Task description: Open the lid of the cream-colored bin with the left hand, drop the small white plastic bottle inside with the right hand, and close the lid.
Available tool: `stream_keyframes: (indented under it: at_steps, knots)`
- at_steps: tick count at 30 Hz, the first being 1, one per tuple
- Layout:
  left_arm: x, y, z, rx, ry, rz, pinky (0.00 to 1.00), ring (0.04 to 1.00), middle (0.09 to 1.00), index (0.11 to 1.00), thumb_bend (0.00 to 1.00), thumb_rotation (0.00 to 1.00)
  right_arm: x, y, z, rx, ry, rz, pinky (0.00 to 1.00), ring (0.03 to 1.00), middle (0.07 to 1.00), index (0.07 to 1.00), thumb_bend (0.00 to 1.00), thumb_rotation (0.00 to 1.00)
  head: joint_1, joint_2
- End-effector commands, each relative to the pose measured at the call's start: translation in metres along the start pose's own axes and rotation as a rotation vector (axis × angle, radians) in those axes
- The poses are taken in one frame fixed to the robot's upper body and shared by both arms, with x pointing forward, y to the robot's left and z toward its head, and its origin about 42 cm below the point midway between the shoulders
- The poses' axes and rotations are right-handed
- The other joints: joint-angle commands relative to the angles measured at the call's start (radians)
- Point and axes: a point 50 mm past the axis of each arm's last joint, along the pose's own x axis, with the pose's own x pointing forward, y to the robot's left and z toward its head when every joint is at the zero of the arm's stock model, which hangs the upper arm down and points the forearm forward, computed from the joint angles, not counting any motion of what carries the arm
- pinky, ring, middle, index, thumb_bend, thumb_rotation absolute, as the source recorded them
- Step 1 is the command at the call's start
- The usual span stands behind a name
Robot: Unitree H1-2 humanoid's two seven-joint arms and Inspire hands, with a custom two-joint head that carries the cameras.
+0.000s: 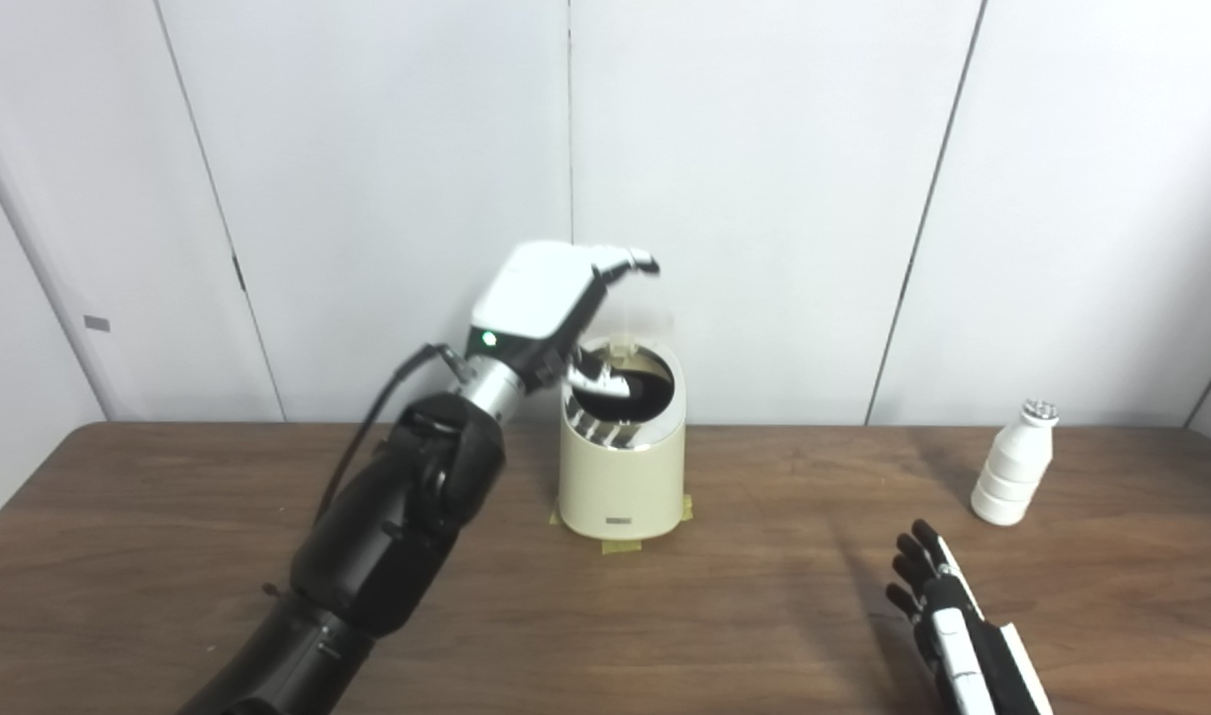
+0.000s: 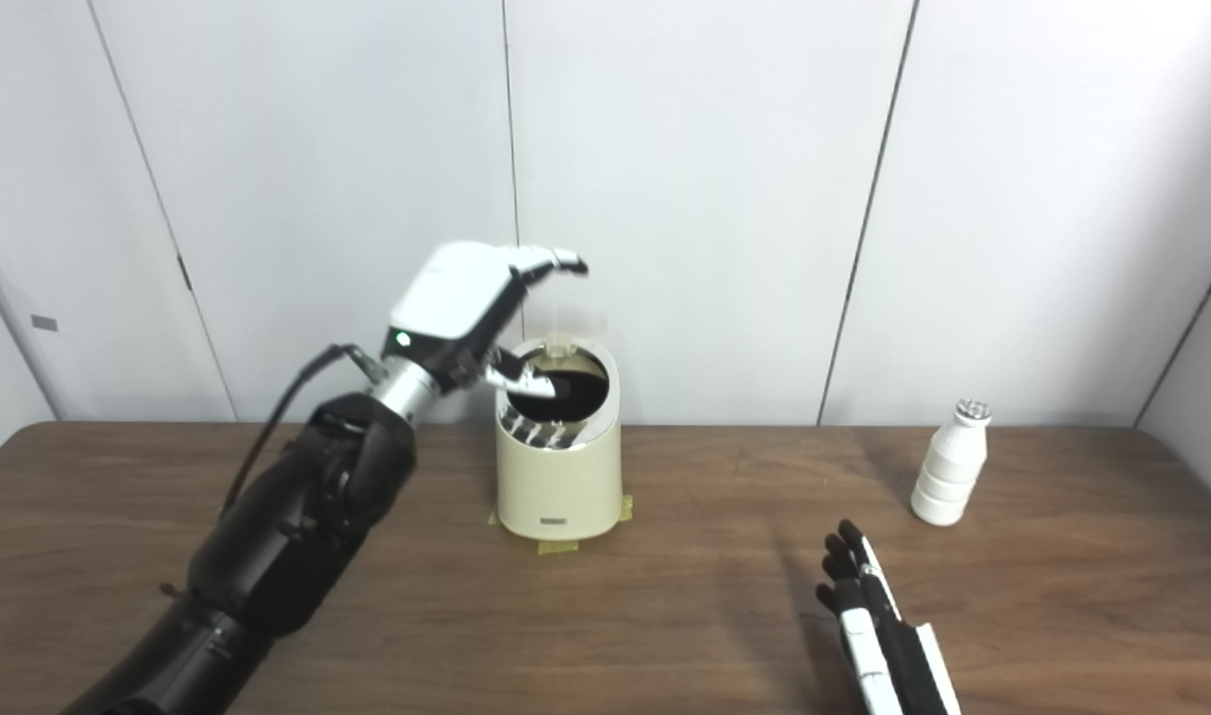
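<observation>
the left robot hand is raised over the bin, its fingers stretched forward above the blurred, upright lid, its thumb reaching into the dark opening; whether the fingers touch the lid i cannot tell, and the hand grips nothing i can see. the bin stands mid-table with tape at its base. the right robot hand lies low near the front edge, fingers straight and slightly apart, empty. the bottle stands upright well beyond it, toward the back right. the right eye view shows the bin's rim clear of the left wrist; the left eye view does too.
</observation>
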Motion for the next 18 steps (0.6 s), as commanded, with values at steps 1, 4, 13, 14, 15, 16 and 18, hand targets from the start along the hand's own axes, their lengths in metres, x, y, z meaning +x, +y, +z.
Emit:
stream_keyframes:
  at_steps: [1, 4, 13, 14, 15, 16, 18]
  knots:
    - [0.008, 0.022, 0.009, -0.036, -0.027, 0.092, 0.63, 0.741, 0.771, 0.767, 0.82, 0.04, -0.006, 0.000, -0.006, 0.005, 0.012, -0.009, 0.92, 0.955, 0.958, 0.970, 0.52, 0.91, 0.000, 0.001]
    - [0.000, 0.031, 0.005, -0.085, -0.003, 0.124, 0.63, 0.737, 0.765, 0.757, 0.79, 0.04, -0.006, -0.001, -0.006, 0.007, 0.005, -0.005, 0.93, 0.956, 0.960, 0.972, 0.50, 0.91, -0.001, 0.002]
    - [-0.063, 0.024, -0.008, -0.452, 0.141, 0.192, 0.72, 0.751, 0.744, 0.703, 0.70, 0.07, -0.005, -0.005, 0.003, 0.012, -0.013, -0.044, 0.87, 0.915, 0.922, 0.933, 0.55, 0.70, -0.012, 0.016]
    - [-0.072, 0.022, -0.009, -0.484, 0.161, 0.188, 0.73, 0.754, 0.748, 0.706, 0.68, 0.08, -0.004, -0.006, 0.004, -0.002, -0.015, -0.053, 0.86, 0.911, 0.915, 0.927, 0.57, 0.67, -0.013, 0.019]
    - [-0.081, 0.020, -0.010, -0.512, 0.182, 0.183, 0.72, 0.756, 0.749, 0.712, 0.66, 0.09, -0.003, -0.008, 0.004, -0.014, -0.017, -0.059, 0.84, 0.906, 0.910, 0.919, 0.59, 0.67, -0.013, 0.019]
    - [-0.091, 0.018, -0.012, -0.543, 0.202, 0.179, 0.72, 0.756, 0.750, 0.721, 0.64, 0.13, -0.002, -0.010, 0.006, -0.028, -0.023, -0.068, 0.84, 0.908, 0.911, 0.918, 0.59, 0.65, -0.016, 0.022]
    - [-0.110, 0.015, -0.015, -0.612, 0.250, 0.173, 0.67, 0.740, 0.760, 0.757, 0.55, 0.19, 0.001, -0.013, 0.010, -0.037, -0.037, -0.081, 0.83, 0.901, 0.905, 0.906, 0.59, 0.58, -0.023, 0.026]
